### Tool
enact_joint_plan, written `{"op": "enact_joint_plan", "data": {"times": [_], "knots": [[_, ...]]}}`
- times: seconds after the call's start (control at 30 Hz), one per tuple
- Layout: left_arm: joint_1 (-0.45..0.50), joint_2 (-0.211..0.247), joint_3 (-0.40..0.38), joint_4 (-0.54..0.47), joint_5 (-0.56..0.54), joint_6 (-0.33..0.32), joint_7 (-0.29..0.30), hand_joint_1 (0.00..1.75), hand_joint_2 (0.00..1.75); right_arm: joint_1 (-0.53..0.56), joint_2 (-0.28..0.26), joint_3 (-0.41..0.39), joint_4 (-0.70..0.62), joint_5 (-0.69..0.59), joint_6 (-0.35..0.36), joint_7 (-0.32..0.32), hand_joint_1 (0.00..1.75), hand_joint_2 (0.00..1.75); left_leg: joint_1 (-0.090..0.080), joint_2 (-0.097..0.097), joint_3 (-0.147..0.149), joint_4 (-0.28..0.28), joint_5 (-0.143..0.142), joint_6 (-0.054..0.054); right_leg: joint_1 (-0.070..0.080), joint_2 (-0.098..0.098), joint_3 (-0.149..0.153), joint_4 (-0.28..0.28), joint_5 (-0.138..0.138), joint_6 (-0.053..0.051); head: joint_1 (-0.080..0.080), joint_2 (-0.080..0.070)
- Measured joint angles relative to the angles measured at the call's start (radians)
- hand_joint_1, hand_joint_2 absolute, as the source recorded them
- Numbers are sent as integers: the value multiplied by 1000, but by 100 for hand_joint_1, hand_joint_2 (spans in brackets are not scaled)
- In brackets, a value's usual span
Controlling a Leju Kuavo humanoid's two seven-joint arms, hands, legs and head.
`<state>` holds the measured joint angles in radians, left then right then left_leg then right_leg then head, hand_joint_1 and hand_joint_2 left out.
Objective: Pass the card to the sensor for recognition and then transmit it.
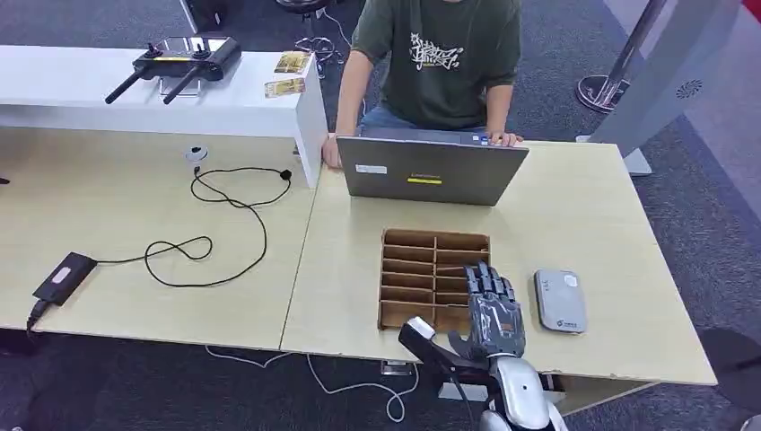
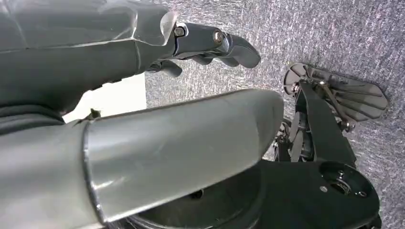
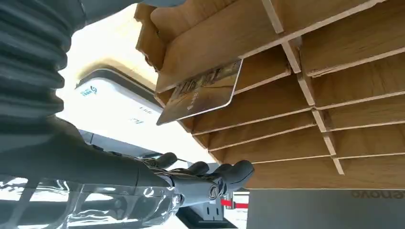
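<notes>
Head view shows my right hand (image 1: pixel 492 310) over the near right corner of the wooden slotted rack (image 1: pixel 422 256), with the fingers stretched forward and a little apart, holding nothing. The right wrist view agrees with this: my fingers (image 3: pixel 224 174) are extended, and the card (image 3: pixel 203 90) is not touched by them.

The card is golden and stands in one of the slots of the rack (image 3: pixel 305 57), with one corner and part of its edge coming out over the divider. From the wrist view I judge it sits in a compartment on the side of the rack toward the sensor (image 1: pixel 560 301), close to my hand, but which row exactly I cannot tell. Its long side runs along the slot, so across the line of my fingers, and its flat face leans on the divider. The sensor (image 3: pixel 119 107), a grey flat box, lies on the table (image 1: pixel 583 206) just beside the rack, on the right.

My left hand (image 2: pixel 210 45) hangs down above the carpet (image 2: pixel 334 33), fingers loosely curled with nothing in them, well apart from the table. So the right hand is clearly nearer, and I think the next move asks it to come down and pinch the free edge of the card.
</notes>
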<state>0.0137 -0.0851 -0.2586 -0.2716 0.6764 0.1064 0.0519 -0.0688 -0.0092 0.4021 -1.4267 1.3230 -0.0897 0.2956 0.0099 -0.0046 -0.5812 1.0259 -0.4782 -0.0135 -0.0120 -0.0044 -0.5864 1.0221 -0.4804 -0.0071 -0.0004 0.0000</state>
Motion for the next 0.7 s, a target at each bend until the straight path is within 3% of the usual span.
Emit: {"op": "enact_joint_plan", "data": {"times": [0.7], "knots": [[2, 0, 0, 0, 6, 0, 1, 0, 0, 1, -1, 0, -20, 0, -9, 0, 0, 175, 0, 0, 0, 0, 0, 0, 0, 0, 0, 0, 0, 0, 0, 0]]}}
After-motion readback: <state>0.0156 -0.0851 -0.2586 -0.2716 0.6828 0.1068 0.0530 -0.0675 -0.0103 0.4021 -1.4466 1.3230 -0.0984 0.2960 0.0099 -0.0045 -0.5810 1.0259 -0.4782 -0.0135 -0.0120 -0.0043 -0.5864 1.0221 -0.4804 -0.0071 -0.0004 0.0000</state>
